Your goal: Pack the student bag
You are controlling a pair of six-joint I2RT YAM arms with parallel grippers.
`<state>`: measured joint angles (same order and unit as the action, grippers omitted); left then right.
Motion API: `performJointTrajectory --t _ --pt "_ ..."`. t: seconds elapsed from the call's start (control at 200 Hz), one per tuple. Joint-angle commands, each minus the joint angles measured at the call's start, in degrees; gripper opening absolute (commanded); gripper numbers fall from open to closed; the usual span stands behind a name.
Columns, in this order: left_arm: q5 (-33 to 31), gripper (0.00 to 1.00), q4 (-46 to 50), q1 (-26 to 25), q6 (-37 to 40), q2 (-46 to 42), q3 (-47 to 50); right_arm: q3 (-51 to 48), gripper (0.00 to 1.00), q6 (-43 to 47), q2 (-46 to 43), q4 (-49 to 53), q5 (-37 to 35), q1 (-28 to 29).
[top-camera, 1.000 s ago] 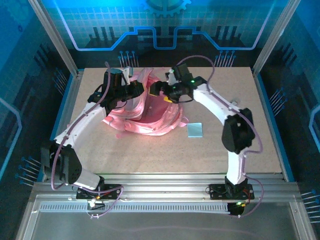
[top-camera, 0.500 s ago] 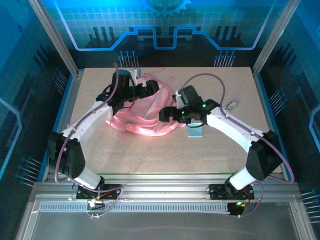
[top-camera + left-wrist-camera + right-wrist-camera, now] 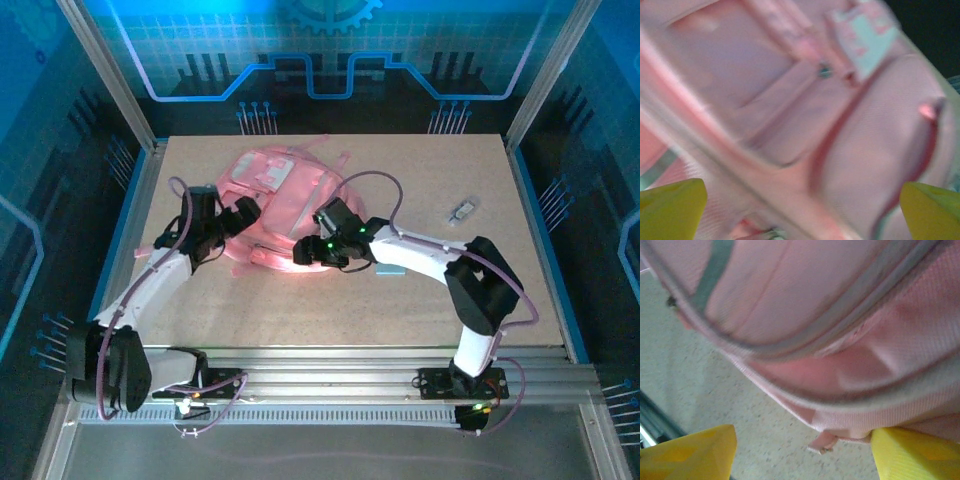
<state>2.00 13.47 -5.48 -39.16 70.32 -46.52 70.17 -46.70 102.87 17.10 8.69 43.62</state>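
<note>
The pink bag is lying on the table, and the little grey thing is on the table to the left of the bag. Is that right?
Not quite. The little grey thing is to the right of the pink bag, not the left. The top external view shows this. The rest is right: both lie on the table.
</note>
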Motion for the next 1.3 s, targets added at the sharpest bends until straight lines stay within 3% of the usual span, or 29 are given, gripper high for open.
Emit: performJointTrajectory --t 0.0,0.115,0.265,0.57,0.675,0.865,1.051,1.296 --pt "-0.83 0.99 -1.62 1.86 -6.88 -1.04 3.29 0.18 0.66 -3.78 2.47 -4.18 -7.29 -2.74" --pt "-0.5 0.98 -5.46 2.05 -10.35 1.42 5.68 2.68 0.61 -1.72 3.51 -3.12 -14.3 -5.99" --pt "0.34 0.92 -14.62 2.15 -16.15 5.19 7.01 7.35 0.59 1.01 4.53 0.84 -17.18 -8.15" --pt "-0.84 0.78 -27.87 0.72 -24.64 13.89 6.77 6.15 0.6 3.32 0.1 2.63 -13.57 -7.54" --pt "-4.33 0.75 -29.13 -0.41 -24.66 16.95 6.47 4.11 0.61 3.63 -3.41 3.38 -11.89 -6.76" --pt "-2.0 0.57 -38.14 -1.27 -29.42 23.02 8.02 2.64 0.63 4.29 -6.75 3.27 -9.47 -2.57" --pt "-2.59 0.01 -41.63 -3.69 -31.33 23.3 7.86 7.41 0.54 5.53 -0.85 1.14 -8.49 1.51" --pt "-4.88 0.0 -40.08 -8.78 -33.8 16.5 8.29 14.65 0.45 6.68 8.02 2.17 -10.83 1.73"
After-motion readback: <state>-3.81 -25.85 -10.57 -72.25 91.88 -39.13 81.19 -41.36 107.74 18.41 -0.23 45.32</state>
